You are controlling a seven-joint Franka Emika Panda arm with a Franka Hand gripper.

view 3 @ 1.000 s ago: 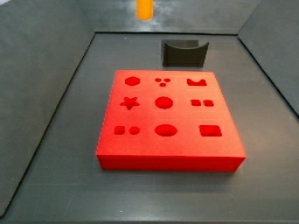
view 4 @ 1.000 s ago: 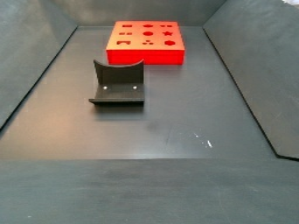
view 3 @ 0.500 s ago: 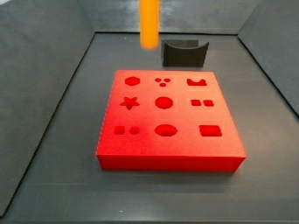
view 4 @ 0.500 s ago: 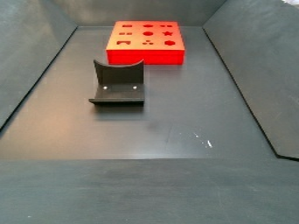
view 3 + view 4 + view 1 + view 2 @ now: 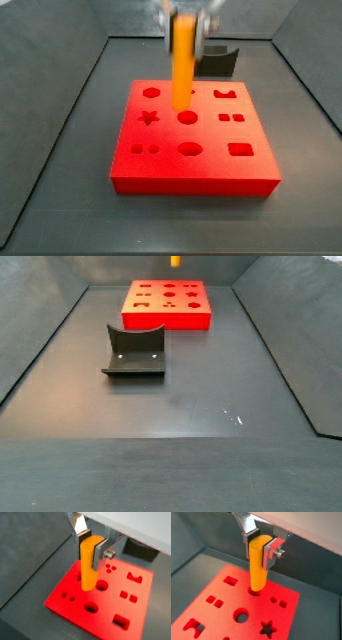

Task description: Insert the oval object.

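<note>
The oval object (image 5: 89,569) is a long orange-yellow peg, held upright by its upper end in my gripper (image 5: 90,548). The silver fingers (image 5: 272,552) are shut on it in both wrist views, and the peg (image 5: 258,569) hangs down from them. In a side view the gripper (image 5: 189,22) holds the peg (image 5: 181,65) over the back part of the red block (image 5: 201,160); its lower end is still well above the block's top, over the shaped holes. In a side view only the peg's tip (image 5: 175,261) shows, above the red block (image 5: 167,318).
The dark fixture (image 5: 219,62) stands on the floor behind the red block, close to the peg; it also shows in a side view (image 5: 135,351). Grey walls (image 5: 54,110) slope up round the dark floor (image 5: 187,426).
The gripper has come down into a side view with the peg. The peg has moved lower and over the back part of the red block.
</note>
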